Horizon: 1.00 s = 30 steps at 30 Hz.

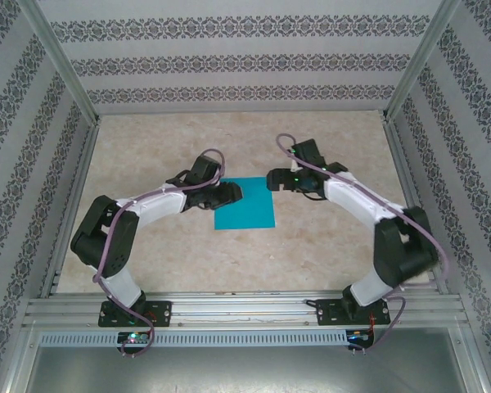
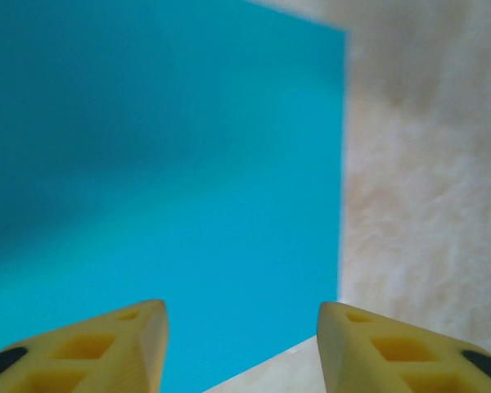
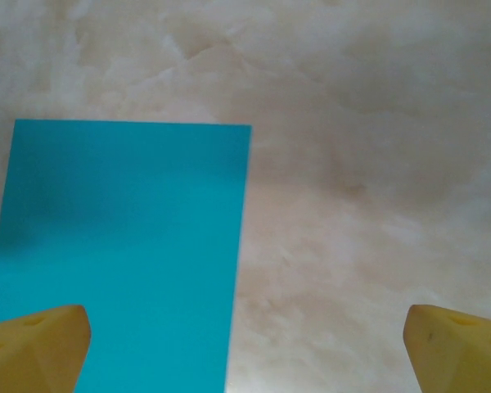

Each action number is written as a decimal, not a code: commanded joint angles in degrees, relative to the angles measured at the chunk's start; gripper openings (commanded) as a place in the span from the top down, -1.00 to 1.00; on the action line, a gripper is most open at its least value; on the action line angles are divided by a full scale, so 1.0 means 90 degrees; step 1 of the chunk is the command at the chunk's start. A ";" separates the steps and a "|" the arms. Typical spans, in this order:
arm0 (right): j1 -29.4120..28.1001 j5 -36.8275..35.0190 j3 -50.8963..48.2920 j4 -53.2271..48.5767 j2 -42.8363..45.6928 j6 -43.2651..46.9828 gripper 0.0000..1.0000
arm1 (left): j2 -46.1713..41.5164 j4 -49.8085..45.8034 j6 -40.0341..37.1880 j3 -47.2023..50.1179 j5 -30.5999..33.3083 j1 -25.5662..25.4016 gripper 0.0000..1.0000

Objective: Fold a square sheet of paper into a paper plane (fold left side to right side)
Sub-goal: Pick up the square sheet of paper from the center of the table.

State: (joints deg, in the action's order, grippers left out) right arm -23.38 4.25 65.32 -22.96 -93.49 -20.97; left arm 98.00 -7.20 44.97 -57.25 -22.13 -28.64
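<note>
Left gripper [image 2: 241,309] and right gripper [image 3: 247,315] — both with jaws apart — flank the square sheet of paper [image 1: 245,205]

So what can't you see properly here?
- Top view: the left gripper covers part of the square sheet of paper's left edge.
- Left wrist view: the paper is blurry, cut off at top and left.
- Right wrist view: its near end runs off the bottom; a fingertip covers some.
</note>
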 commanded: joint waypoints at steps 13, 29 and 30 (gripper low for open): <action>-0.0664 -0.0465 0.2091 -0.0505 -0.2816 0.0141 -0.96 | 0.0604 -0.0266 -0.0114 0.0385 0.0170 0.0061 0.23; -0.1058 -0.0033 0.2010 -0.0649 -0.2933 -0.0020 -0.91 | 0.0783 -0.0074 -0.0042 0.0435 0.0085 0.0062 0.24; -0.1087 -0.0033 0.2010 -0.0669 -0.2923 -0.0042 -0.90 | 0.0788 -0.0069 -0.0042 0.0440 0.0067 0.0065 0.24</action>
State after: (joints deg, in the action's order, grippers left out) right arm -30.70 0.36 83.31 -26.39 -119.28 -20.62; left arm 102.39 -6.37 44.99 -54.13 -22.46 -28.38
